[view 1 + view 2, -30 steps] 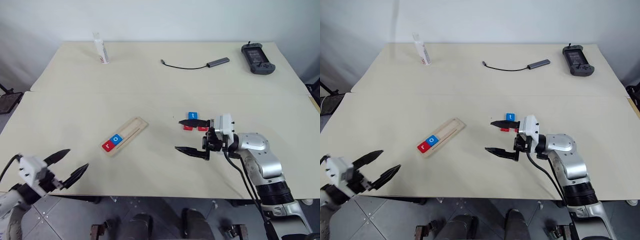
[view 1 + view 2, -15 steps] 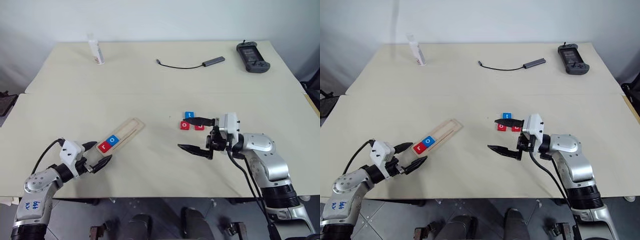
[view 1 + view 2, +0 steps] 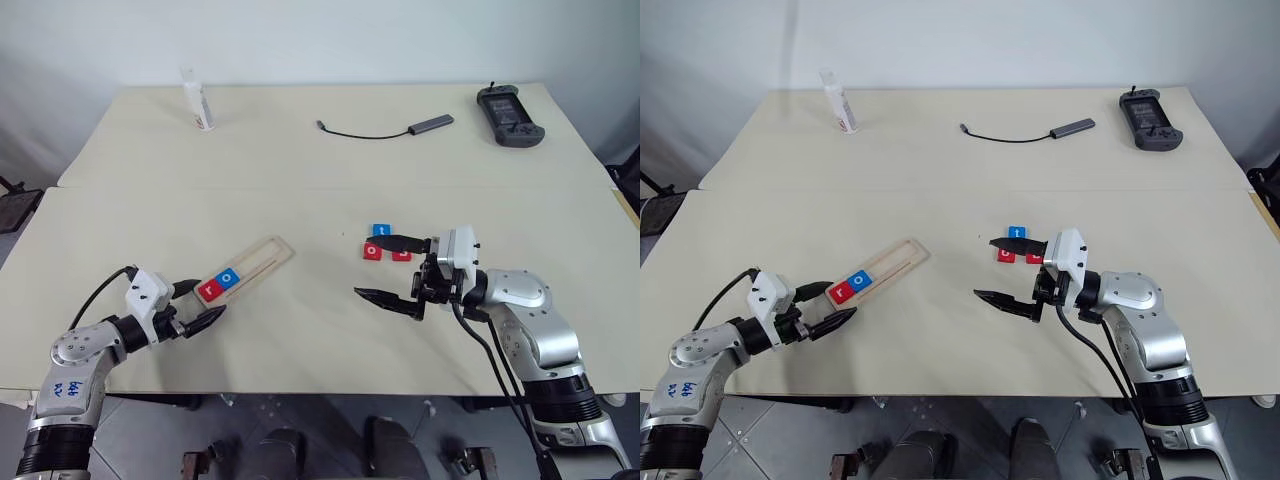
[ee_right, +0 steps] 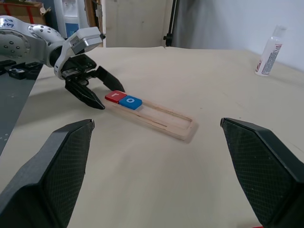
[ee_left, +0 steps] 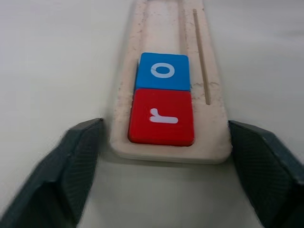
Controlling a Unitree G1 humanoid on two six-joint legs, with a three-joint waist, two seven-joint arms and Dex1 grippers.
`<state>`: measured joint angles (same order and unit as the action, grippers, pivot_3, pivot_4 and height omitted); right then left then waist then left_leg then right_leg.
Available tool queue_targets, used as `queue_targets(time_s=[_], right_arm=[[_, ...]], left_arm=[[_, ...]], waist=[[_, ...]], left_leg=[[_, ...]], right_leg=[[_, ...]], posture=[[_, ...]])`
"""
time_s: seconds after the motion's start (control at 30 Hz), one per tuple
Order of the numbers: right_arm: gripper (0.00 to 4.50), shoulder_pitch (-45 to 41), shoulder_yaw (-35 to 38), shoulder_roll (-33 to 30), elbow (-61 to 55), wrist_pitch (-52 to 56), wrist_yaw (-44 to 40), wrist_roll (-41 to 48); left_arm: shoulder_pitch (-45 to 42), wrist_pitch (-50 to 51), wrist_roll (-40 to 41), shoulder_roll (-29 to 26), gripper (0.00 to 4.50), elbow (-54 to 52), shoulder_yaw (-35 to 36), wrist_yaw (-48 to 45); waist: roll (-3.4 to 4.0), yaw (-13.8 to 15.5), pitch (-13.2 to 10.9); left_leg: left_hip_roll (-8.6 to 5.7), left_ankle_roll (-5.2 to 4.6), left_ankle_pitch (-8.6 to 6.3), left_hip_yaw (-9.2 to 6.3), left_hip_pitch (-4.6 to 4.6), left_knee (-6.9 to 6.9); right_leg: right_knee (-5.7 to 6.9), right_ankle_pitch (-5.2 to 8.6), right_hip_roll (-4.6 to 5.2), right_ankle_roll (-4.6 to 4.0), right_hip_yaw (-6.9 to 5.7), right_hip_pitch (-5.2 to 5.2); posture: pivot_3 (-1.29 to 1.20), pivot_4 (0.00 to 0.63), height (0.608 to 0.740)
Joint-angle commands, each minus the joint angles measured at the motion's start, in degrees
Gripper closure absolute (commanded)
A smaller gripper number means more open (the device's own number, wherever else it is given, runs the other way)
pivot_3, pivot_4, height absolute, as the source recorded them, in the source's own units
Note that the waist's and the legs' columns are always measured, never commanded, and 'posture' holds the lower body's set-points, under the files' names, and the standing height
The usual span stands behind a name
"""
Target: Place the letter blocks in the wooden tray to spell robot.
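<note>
The wooden tray (image 3: 252, 265) lies slantwise left of the table's middle. A red r block (image 3: 209, 290) and a blue o block (image 3: 230, 278) sit side by side at its near end, also seen as red r (image 5: 161, 117) and blue o (image 5: 163, 71). My left gripper (image 3: 199, 304) is open, one finger on each side of that near end. A blue t block (image 3: 380, 231), a red o block (image 3: 371, 251) and a partly hidden red block (image 3: 402, 254) lie loose right of centre. My right gripper (image 3: 362, 268) hovers open beside them, its upper finger crossing over them.
A white bottle (image 3: 198, 98) stands at the far left. A black cable with a grey adapter (image 3: 430, 124) and a black controller (image 3: 510, 101) lie along the far side. The table's front edge runs just behind my left arm.
My left gripper sank and came forward to the tray's near end, most of it in the first half second. The right gripper kept still.
</note>
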<state>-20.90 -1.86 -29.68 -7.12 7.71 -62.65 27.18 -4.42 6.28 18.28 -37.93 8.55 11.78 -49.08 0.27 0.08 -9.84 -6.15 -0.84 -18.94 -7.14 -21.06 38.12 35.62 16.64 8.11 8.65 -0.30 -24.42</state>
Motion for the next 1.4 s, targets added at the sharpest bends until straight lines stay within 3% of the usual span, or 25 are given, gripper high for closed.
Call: queue_targets(time_s=[0.03, 0.27, 0.4, 0.53, 0.73, 0.9, 1.0, 1.2, 1.4], right_arm=[[0.00, 0.8, 1.4, -0.5, -3.1, -0.1, 0.4, 1.1], [0.00, 5.0, 5.1, -4.0, -5.4, 0.6, 1.3, 1.7], [0.00, 10.8, 10.2, -6.2, -8.0, 1.6, 3.5, 2.4], [0.00, 17.1, 15.4, -7.8, -11.6, 2.2, 6.1, 3.0], [0.00, 28.8, 24.6, -8.7, -16.2, 2.5, 8.9, 4.1], [0.00, 35.9, 27.2, -6.9, -18.8, 1.4, 10.7, 3.8], [0.00, 36.9, 27.4, -6.6, -18.7, 0.9, 11.3, 3.7], [0.00, 40.9, 32.0, -6.1, -16.1, -1.3, 11.5, 3.4], [0.00, 44.7, 36.0, -5.6, -13.1, -4.9, 10.2, 2.9]], left_arm=[[0.6, -0.7, -2.1, 0.5, 1.09, 2.9, -2.4, -1.0], [-3.8, -3.5, 3.7, 2.0, 1.09, -2.9, -3.7, -9.1], [-9.8, -2.9, 2.2, 1.5, 1.09, -3.0, -10.0, -15.6], [-16.3, -5.8, -1.7, 2.7, 1.09, 0.7, -16.2, -19.6], [-26.4, -12.8, -8.8, 8.1, 1.09, 14.6, -23.3, -21.3], [-30.4, -15.0, -10.6, 10.2, 1.09, 21.5, -23.8, -21.4], [-30.4, -14.5, -10.0, 10.5, 0.07, 21.9, -23.1, -21.6], [-27.2, -16.5, -4.9, 9.4, 0.03, 18.2, -19.0, -24.3], [-22.0, -14.0, 0.5, 3.9, 0.03, 11.9, -12.9, -26.5]], waist=[[0.05, 0.1, 0.0], [-0.03, 0.8, 0.0], [-0.06, 1.5, 0.0], [-0.07, 1.4, 0.0], [-0.16, 1.2, -0.1], [-0.26, 1.3, -0.1], [-0.26, 1.2, -0.1], [-0.27, 1.3, -0.1], [-0.28, 1.2, -0.1]], left_leg=[[0.00, 0.00, 0.00, 0.00, 0.00, 0.00], [-0.03, -0.02, 0.00, -0.02, -0.10, 0.03], [-0.01, -0.02, 0.00, -0.02, -0.13, 0.02], [-0.05, -0.02, 0.00, -0.01, -0.14, 0.03], [0.00, -0.03, 0.00, 0.11, -0.13, 0.02], [0.05, -0.02, 0.00, 0.20, -0.07, 0.05], [0.03, -0.04, 0.01, 0.27, -0.04, 0.07], [0.04, -0.05, 0.00, 0.27, -0.04, 0.03], [0.07, -0.05, 0.00, 0.27, -0.04, 0.03]], right_leg=[[0.01, 0.00, 0.00, 0.00, 0.00, 0.00], [-0.05, 0.00, 0.04, 0.00, -0.04, -0.01], [-0.06, 0.00, 0.02, 0.00, -0.05, -0.04], [-0.07, -0.01, 0.03, 0.02, -0.06, -0.02], [-0.06, -0.02, -0.07, 0.03, -0.06, -0.02], [-0.04, -0.03, -0.13, 0.05, 0.03, -0.01], [-0.03, -0.06, -0.12, 0.11, 0.15, -0.01], [-0.01, -0.06, -0.14, 0.12, 0.19, -0.03], [-0.05, -0.06, -0.14, 0.12, 0.23, -0.04]], posture=[[0.00, 0.150, 0.740], [0.00, 0.150, 0.740], [0.00, 0.150, 0.740], [0.00, 0.150, 0.740], [0.00, 0.150, 0.740], [0.00, 0.150, 0.740], [0.00, 0.150, 0.740], [0.00, 0.150, 0.740], [0.00, 0.150, 0.740]])
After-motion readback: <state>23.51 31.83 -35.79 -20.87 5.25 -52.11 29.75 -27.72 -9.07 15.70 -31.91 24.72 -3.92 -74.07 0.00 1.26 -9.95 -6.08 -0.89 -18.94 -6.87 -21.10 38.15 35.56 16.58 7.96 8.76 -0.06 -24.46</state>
